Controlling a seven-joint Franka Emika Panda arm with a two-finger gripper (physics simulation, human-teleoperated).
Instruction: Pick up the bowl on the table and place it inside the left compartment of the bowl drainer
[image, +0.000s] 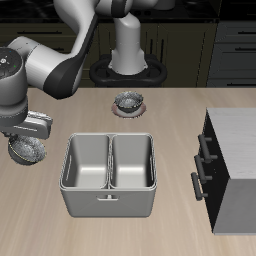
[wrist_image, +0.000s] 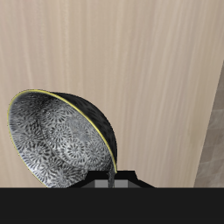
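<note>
The bowl (image: 27, 151), small and of speckled grey metal, hangs tilted in my gripper (image: 31, 138), which is shut on its rim. It is just beside the bowl drainer (image: 109, 197), outside the wall of the left compartment (image: 88, 162), and over the table (image: 40, 215). Both wells of the drainer hold nothing. In the wrist view the bowl (wrist_image: 59, 138) shows its patterned inside and yellowish rim, with my gripper (wrist_image: 112, 181) pinching the rim. A strip of the floor beyond the table shows at the view's edge.
A like grey bowl on a pinkish saucer (image: 128, 102) sits farther back, behind the drainer. A dark cabinet with bar handles (image: 228, 168) stands on the drainer's other side. The robot base (image: 128, 55) is at the table's back.
</note>
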